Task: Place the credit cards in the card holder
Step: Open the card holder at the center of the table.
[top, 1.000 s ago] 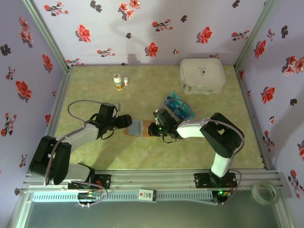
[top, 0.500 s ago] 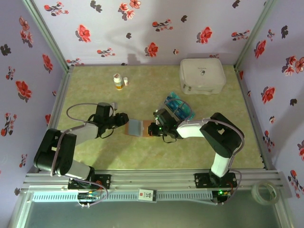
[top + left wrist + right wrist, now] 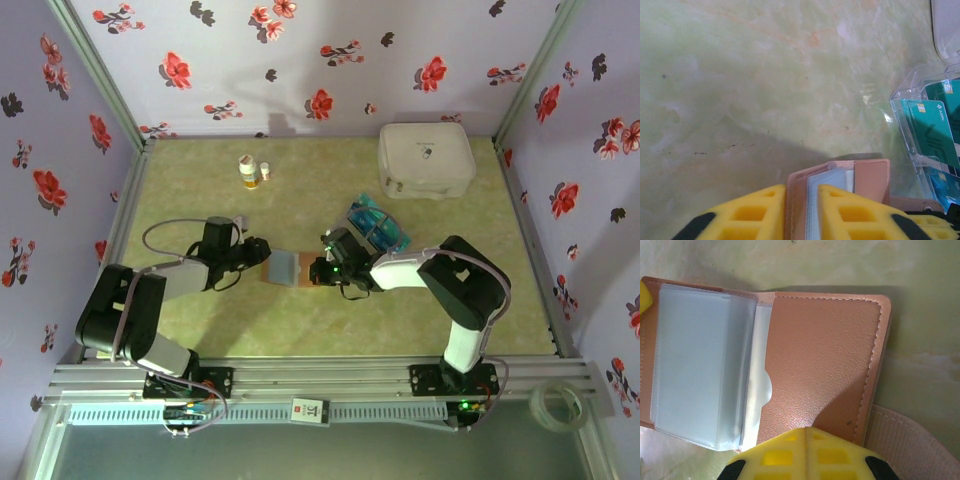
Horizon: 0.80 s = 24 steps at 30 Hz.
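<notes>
The card holder [image 3: 284, 268] lies opened on the green table between my two grippers, a pinkish-brown pouch with clear plastic sleeves [image 3: 700, 365] inside. My left gripper [image 3: 804, 195] is closing on its left cover and sleeves, the yellow fingers [image 3: 765, 210] still a little apart. My right gripper [image 3: 807, 431] is shut, its tips together over the near edge of the right cover [image 3: 825, 355]. The credit cards [image 3: 930, 130], bright teal, stand in a clear plastic tray [image 3: 378, 228] just behind my right gripper [image 3: 322, 270].
A big white rounded case [image 3: 425, 158] sits at the back right. Two small bottles [image 3: 251, 172] stand at the back left. A beige strap [image 3: 920, 437] trails from the holder's right edge. Flowered walls close in the table on three sides.
My left gripper has narrowed toward the holder's left cover and sleeves, and the left arm has settled lower. My right gripper has stayed shut in place.
</notes>
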Motion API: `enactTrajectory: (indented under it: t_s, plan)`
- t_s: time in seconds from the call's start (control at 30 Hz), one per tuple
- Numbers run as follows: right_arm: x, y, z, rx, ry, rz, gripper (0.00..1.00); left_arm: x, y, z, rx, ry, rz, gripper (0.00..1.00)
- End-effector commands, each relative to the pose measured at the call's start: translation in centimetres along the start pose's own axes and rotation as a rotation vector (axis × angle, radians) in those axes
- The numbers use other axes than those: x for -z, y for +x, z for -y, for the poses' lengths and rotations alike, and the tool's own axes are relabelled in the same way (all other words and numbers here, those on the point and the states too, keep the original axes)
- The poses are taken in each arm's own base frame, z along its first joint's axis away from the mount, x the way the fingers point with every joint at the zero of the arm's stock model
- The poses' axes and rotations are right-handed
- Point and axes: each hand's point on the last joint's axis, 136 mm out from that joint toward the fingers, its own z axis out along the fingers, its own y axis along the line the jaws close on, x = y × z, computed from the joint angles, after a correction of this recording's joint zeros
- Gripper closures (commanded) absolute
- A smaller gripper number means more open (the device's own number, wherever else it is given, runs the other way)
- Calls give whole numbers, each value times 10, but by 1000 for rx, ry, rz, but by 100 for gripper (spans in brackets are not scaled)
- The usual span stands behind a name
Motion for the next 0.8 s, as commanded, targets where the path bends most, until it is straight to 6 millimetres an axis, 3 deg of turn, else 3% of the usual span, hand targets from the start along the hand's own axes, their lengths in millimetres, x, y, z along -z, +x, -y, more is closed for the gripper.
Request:
enactTrajectory:
  t_s: [0.0, 0.17, 0.47, 0.6, 0.67, 0.77]
  plan:
    - [-11, 22, 36, -12, 114, -70, 99, -1, 1, -2, 9, 17, 3, 82]
    - [-11, 22, 37, -13, 116, -71, 99, 1, 1, -1, 12, 26, 15, 83]
    - [-14, 24, 38, -14, 120, -84, 100, 8, -4, 2, 22, 50, 53, 100]
    - [-16, 23, 36, -14, 111, -92, 100, 12, -8, 7, 24, 65, 72, 100]
    - [-17, 24, 36, -13, 111, -97, 100, 14, -9, 9, 23, 73, 78, 93]
    - [-17, 24, 36, -8, 113, -98, 100, 16, -10, 11, 18, 79, 84, 91]
